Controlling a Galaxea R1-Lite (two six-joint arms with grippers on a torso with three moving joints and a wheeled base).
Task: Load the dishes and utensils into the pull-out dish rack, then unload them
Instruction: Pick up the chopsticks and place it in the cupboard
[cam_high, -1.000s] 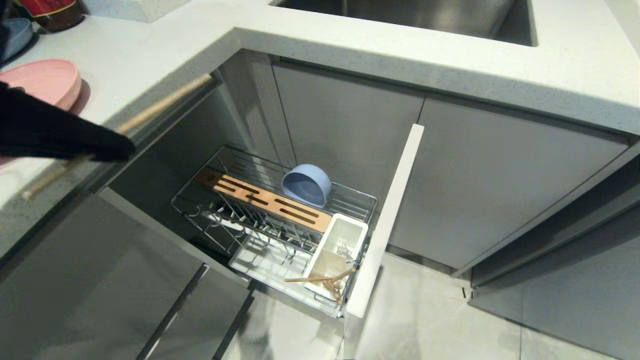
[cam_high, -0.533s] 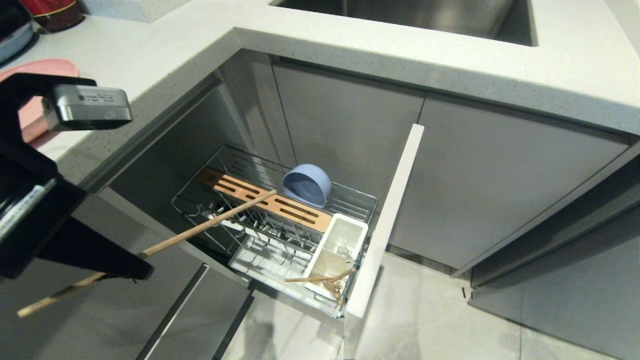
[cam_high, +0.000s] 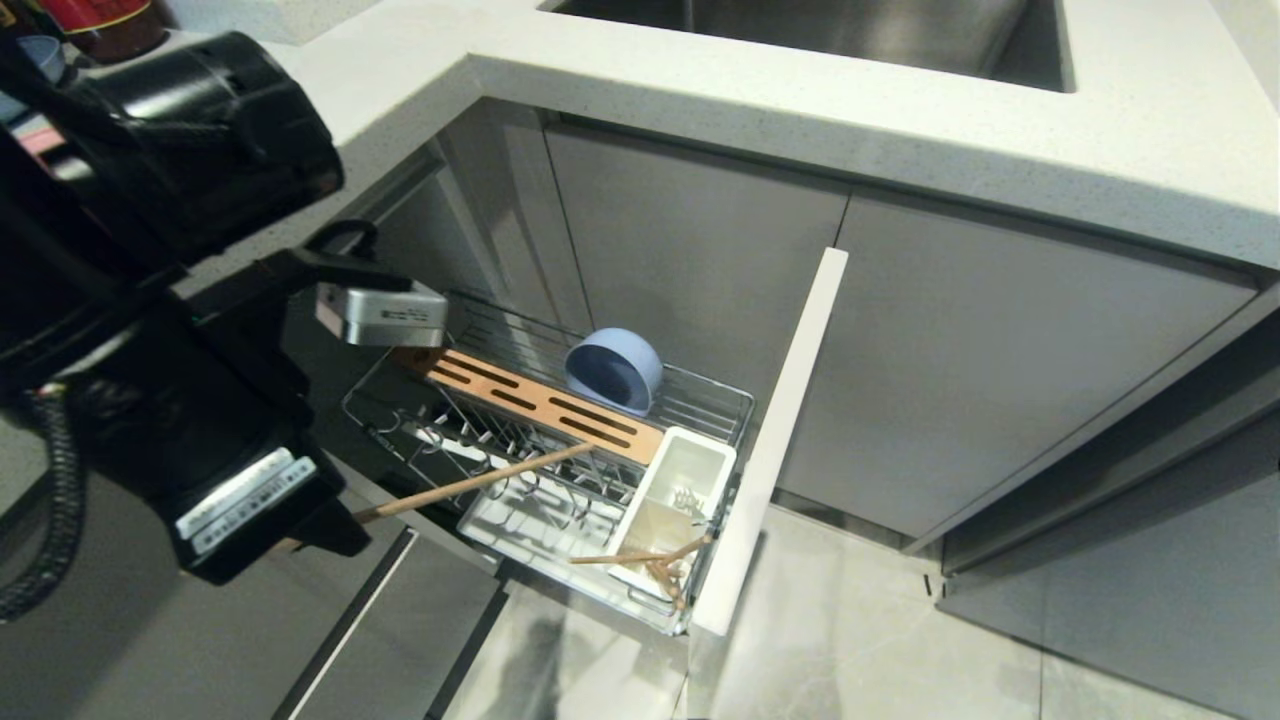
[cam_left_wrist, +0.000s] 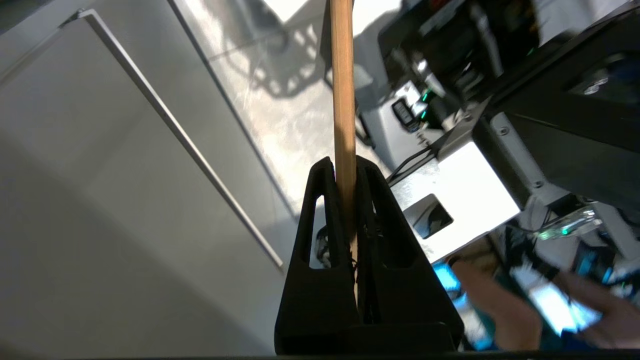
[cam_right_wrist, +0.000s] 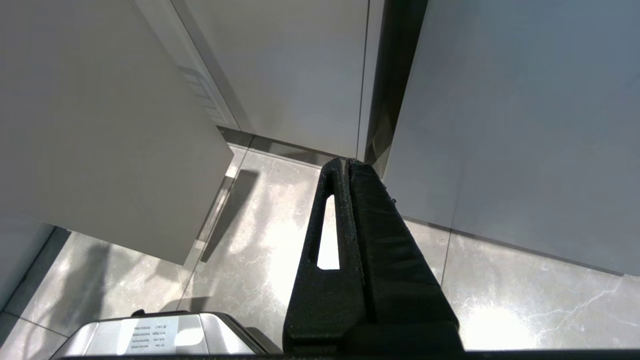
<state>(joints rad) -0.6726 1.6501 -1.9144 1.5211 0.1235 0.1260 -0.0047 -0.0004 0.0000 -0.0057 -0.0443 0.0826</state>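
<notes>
My left gripper (cam_left_wrist: 345, 175) clamped on one chopstick (cam_high: 480, 482), its tip over the rack (cam_high: 560, 450) prongs, second chopstick (cam_high: 630, 556) across the rack's utensil box (cam_high: 672, 500), blue bowl (cam_high: 612, 370) behind the rack's wood strip (cam_high: 530, 400), right gripper (cam_right_wrist: 346, 165) closed, empty

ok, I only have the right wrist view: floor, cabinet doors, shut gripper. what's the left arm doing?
Observer: The left gripper is shut on a single wooden chopstick, low at the left of the head view.
Operator: where does the stick point?
Observer: Toward the pull-out dish rack. Its far tip is over the plate prongs, short of the white utensil box.
Operator: anything loaded in there?
Observer: Yes, a blue bowl sits tipped on its side on the far side of the wood strip.
</notes>
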